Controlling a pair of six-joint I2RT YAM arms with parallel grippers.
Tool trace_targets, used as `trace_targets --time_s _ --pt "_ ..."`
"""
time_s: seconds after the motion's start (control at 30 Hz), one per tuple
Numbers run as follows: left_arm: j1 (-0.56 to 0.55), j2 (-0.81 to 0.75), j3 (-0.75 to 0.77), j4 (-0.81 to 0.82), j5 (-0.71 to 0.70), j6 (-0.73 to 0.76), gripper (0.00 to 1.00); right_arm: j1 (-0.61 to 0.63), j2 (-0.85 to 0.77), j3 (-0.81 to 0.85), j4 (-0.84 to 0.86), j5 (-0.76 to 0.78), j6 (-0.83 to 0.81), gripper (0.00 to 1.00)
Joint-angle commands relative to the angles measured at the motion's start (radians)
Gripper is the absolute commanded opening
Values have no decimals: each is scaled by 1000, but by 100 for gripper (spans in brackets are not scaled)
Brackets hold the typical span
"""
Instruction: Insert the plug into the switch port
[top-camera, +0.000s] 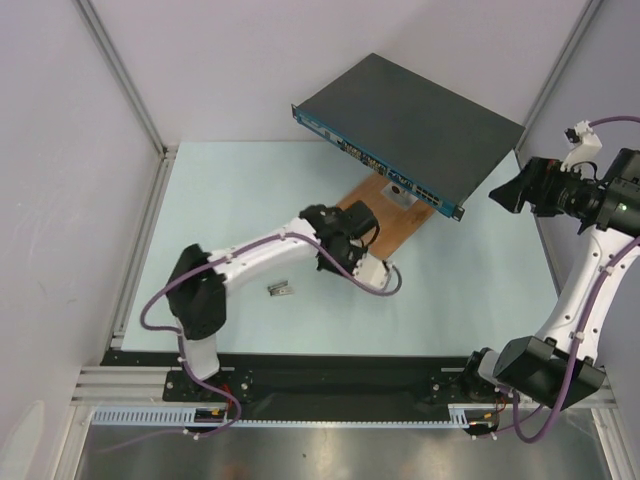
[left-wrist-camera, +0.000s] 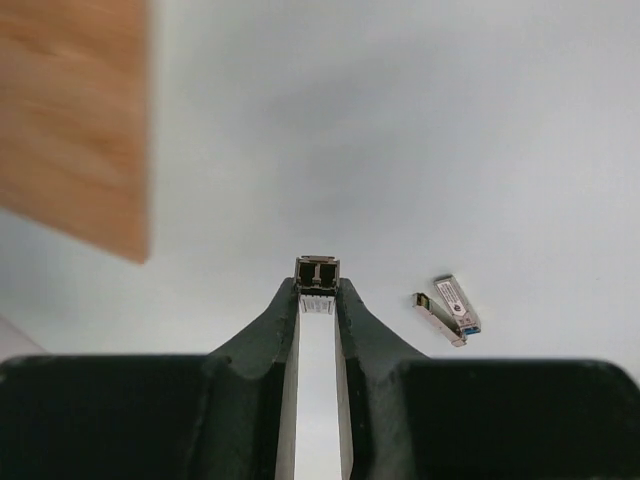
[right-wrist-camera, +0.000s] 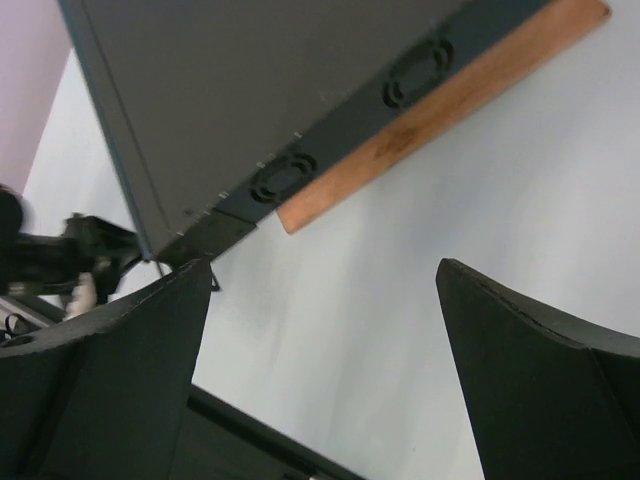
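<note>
A small metal plug (left-wrist-camera: 317, 274) sits pinched between the tips of my left gripper (left-wrist-camera: 318, 292), which is shut on it and holds it over the pale table. In the top view the left gripper (top-camera: 332, 254) hangs just in front of the wooden board (top-camera: 384, 216). The switch (top-camera: 415, 122), a flat dark grey box, rests tilted on that board, and its blue port face (top-camera: 372, 160) looks toward the left arm. My right gripper (top-camera: 512, 190) hovers beside the switch's right end. Its jaws (right-wrist-camera: 325, 268) stand wide open with nothing between them. The switch's vented side (right-wrist-camera: 290, 175) shows in the right wrist view.
Two more small metal modules (left-wrist-camera: 449, 308) lie side by side on the table, seen in the top view (top-camera: 281, 290) left of the left gripper. Aluminium frame posts (top-camera: 120, 70) and grey walls close in the table. A black rail (top-camera: 330, 375) carries both arm bases.
</note>
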Motion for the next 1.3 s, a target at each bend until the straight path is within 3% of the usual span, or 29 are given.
trace_targets --time_s 0.0,0.17,0.27,0.33,0.37,0.4,0.43,0.47,0.57,0.6,0.77,0.83,1.03,1.27 --pt "35 -172 237 -151 266 -173 0 24 -78 22 151 -76 93 100" --pt "138 -208 475 -190 563 -496 0 64 -161 -26 386 -114 254 100" --pt "254 -264 511 -55 782 -777 0 136 -181 -35 454 -134 278 100" --pt "358 -327 392 236 870 -976 0 190 -188 -31 467 -137 274 100" --pt "388 -397 332 373 904 -1182 0 256 -193 -31 474 -119 273 100" --pt "437 -440 202 498 948 -1280 0 293 -200 -32 478 -108 270 100" --pt "455 -476 139 756 957 -1367 0 329 -204 -34 490 -94 270 99" --pt "469 -546 76 872 963 -1510 0 377 -210 -40 501 -62 241 99" --pt "494 -616 -98 1196 934 -1667 0 573 -224 -61 533 37 199 98" --pt "494 -636 -133 1237 921 -1690 0 683 -224 -67 536 71 184 97" --pt "494 -642 -186 1378 813 -1882 0 1007 -211 -107 587 410 34 83" --pt "492 -646 -195 1364 768 -1917 0 1133 -185 -98 596 567 -15 80" --pt "485 -676 -210 1308 704 -1925 0 1296 -99 -41 657 780 -144 76" --pt "474 -689 -223 1282 694 -1925 0 1367 -66 -40 747 847 -166 70"
